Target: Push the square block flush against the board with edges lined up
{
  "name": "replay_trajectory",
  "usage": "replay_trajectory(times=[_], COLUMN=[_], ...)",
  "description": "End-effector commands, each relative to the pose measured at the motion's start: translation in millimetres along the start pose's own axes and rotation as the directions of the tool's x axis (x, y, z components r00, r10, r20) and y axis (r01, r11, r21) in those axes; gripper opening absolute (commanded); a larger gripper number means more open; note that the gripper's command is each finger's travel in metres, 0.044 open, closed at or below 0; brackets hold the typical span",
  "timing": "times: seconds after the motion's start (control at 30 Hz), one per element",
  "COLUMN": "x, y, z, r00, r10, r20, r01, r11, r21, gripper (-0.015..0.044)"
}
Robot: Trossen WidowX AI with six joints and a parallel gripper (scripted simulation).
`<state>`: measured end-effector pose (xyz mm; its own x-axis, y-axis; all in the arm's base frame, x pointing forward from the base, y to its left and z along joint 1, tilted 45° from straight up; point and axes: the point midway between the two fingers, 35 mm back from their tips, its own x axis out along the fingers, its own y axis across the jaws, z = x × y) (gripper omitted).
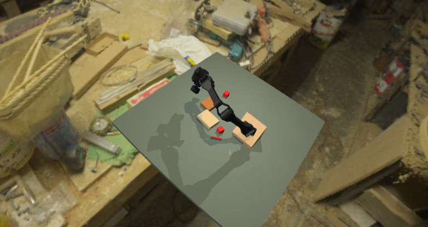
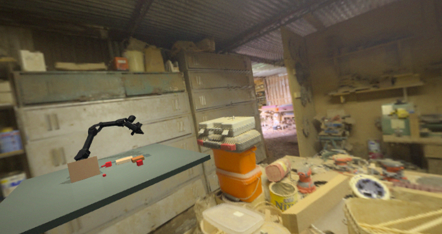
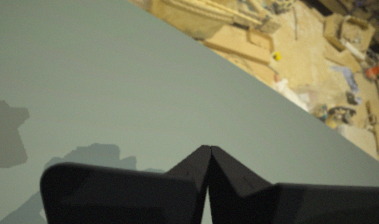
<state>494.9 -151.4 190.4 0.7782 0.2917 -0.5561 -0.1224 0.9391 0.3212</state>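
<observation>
The square block, which I take to be the orange-brown one (image 1: 206, 103) (image 2: 137, 158), lies flat, partly covered by my arm in the top view. The longer pale block, which I take to be the board (image 1: 208, 117) (image 2: 124, 160), lies flat beside it. Their near corners look very close in the top view; whether they touch I cannot tell. My gripper (image 3: 208, 154) is shut and empty. It is high above the table, beyond the orange-brown block from the arm's base in the top view. Neither part shows in the wrist view.
A red cube (image 1: 220, 129) and a thin red stick (image 1: 215, 138) lie near the pale block. Another red cube (image 1: 226, 93) (image 2: 139, 162) lies near the orange-brown block. A large tan box (image 1: 258, 128) (image 2: 83, 169) is at the arm's base. The grey table (image 1: 287, 126) ends beyond the gripper.
</observation>
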Motion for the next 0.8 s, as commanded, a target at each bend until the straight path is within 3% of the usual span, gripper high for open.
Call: replay_trajectory(times=[0.0,0.37,0.77], x=[19,47,54], y=[16,62,112], z=[-26,-86,-141], r00=[0.991,0.904,0.722], r10=[0.067,0.226,0.390], r20=[-0.112,-0.364,-0.571], r01=[-0.057,-0.114,-0.055], r11=[0.994,0.946,0.856], r21=[0.089,0.304,0.515], gripper=[0.0000,0.0000,0.0000])
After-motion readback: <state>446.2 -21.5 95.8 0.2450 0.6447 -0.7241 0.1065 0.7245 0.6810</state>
